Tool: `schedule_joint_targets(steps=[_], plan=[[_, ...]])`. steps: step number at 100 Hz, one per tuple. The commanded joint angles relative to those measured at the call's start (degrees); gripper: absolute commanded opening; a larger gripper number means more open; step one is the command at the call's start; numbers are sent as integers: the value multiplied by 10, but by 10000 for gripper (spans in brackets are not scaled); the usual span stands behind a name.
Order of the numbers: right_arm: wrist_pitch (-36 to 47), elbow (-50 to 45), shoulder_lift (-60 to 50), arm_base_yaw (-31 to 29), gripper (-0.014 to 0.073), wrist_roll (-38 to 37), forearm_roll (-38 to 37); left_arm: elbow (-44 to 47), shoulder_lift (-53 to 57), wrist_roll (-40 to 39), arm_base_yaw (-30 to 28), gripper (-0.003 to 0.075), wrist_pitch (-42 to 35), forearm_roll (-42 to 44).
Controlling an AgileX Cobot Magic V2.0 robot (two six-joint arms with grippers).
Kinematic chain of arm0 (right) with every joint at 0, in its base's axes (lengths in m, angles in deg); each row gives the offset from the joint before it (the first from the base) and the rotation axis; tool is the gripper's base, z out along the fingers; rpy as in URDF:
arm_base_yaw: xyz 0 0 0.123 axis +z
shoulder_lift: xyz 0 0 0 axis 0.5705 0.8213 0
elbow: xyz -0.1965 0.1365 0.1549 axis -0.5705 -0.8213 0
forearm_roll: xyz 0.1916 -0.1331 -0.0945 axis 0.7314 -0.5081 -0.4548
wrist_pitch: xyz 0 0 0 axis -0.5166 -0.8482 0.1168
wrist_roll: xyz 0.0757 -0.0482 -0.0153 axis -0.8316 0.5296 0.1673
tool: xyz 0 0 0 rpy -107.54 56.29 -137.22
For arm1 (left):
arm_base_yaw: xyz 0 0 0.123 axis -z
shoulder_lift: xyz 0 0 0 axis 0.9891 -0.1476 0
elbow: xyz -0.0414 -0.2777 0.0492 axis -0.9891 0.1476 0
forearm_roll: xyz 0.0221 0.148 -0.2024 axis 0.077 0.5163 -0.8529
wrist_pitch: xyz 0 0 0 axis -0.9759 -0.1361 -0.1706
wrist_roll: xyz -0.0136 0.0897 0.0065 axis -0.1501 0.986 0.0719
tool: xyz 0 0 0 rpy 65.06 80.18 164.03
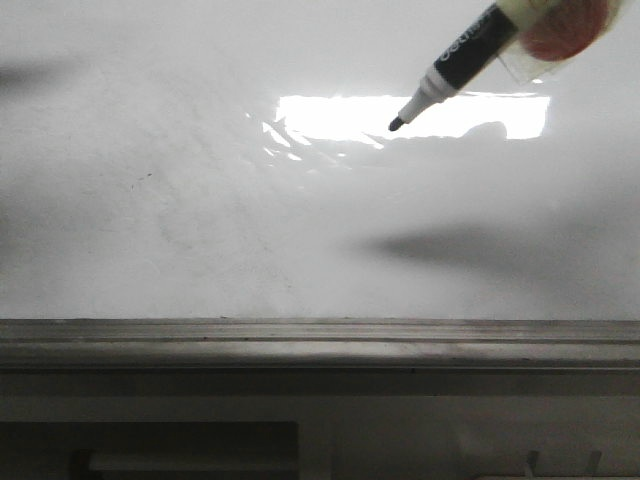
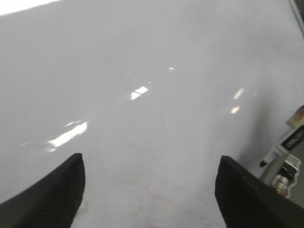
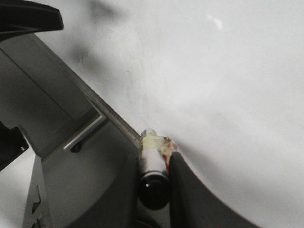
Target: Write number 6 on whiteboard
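Two dark, matte fingers (image 2: 52, 194) of the left pincer (image 2: 149, 190) look plain and smooth — each broad, with a rounded inner edge. The right pincer (image 3: 154, 178) has smooth charcoal-grey fingers (image 3: 194, 199), thick and gently curved, with a plain surface free of markings — no cables or screws can be made out.

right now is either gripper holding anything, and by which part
The right gripper is shut on the marker, gripping its taped rear end, so the tip points out over the whiteboard. The left gripper is open and holds nothing.
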Motion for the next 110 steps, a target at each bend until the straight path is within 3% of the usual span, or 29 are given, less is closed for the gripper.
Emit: schedule_joint_targets(steps=[1,28,47,71,84,97,110], plan=[[69,-14,-35,0,-45,10,22,23,55,-5,-39,511,-50,-36],[194,-72,-83,0,-45,10,22,119,190,-5,-130,510,-171,-85],[238,-75,-74,0,-45,17,33,139,199,-5,-144,480,-168,-85],[270,-75,-41,0,-45,103,124,139,197,-5,-144,459,-168,-89],[298,-75,-13,0,-45,111,134,139,197,-5,-144,459,-167,-91],[287,-75,16,0,-45,123,134,139,197,-5,-144,459,-167,-94],[216,-75,40,0,-45,125,132,139,197,-5,-144,459,-167,-95]])
